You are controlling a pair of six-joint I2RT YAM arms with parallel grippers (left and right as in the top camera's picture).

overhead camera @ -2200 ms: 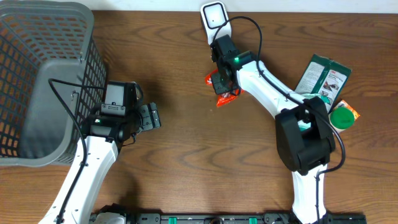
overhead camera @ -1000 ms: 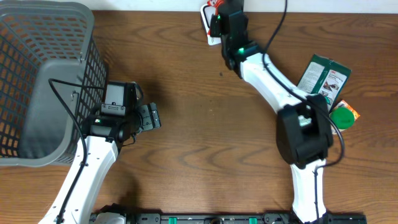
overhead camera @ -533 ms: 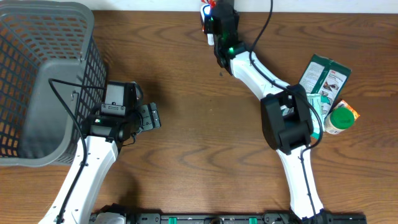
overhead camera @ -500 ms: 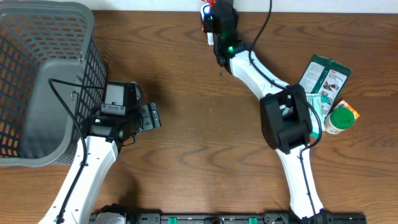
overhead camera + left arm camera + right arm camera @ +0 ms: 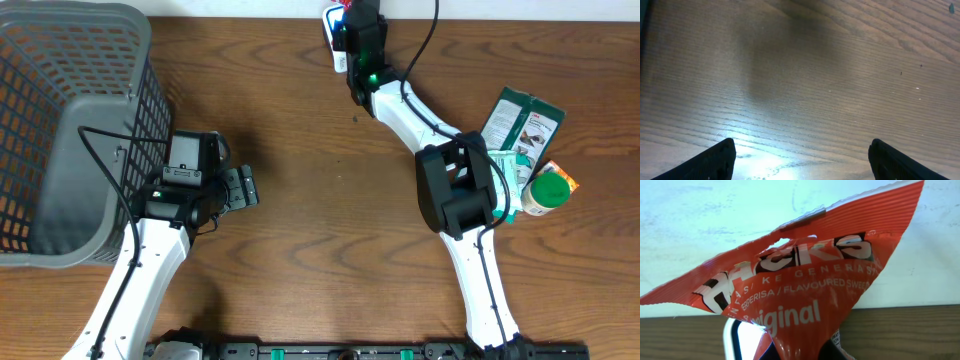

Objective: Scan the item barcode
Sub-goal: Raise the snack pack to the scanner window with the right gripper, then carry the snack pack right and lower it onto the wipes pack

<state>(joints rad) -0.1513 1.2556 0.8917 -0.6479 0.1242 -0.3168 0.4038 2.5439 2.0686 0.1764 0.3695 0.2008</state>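
Note:
The item is a red crinkled sweet packet point(image 5: 810, 275) printed "Hacks original". My right gripper point(image 5: 350, 12) is shut on its lower end at the table's far edge. The packet hangs just over the white-rimmed scanner point(image 5: 742, 340), whose window glows bright beside it. From overhead the scanner point(image 5: 333, 27) shows as a white block next to the right wrist, and only a sliver of the packet point(image 5: 346, 4) is visible. No barcode shows on the side facing the wrist camera. My left gripper point(image 5: 243, 187) rests open over bare wood, its fingertips point(image 5: 715, 161) wide apart with nothing between them.
A grey mesh basket point(image 5: 70, 130) fills the left side, close to the left arm. At the right edge lie two green boxes point(image 5: 522, 118) and a green-lidded jar point(image 5: 545, 190), beside the right arm's elbow. A pale wall runs behind the scanner.
The right arm carried the red packet from mid-table up to the scanner at the far edge. Over the last half second it only settled slightly. The left arm stayed still.

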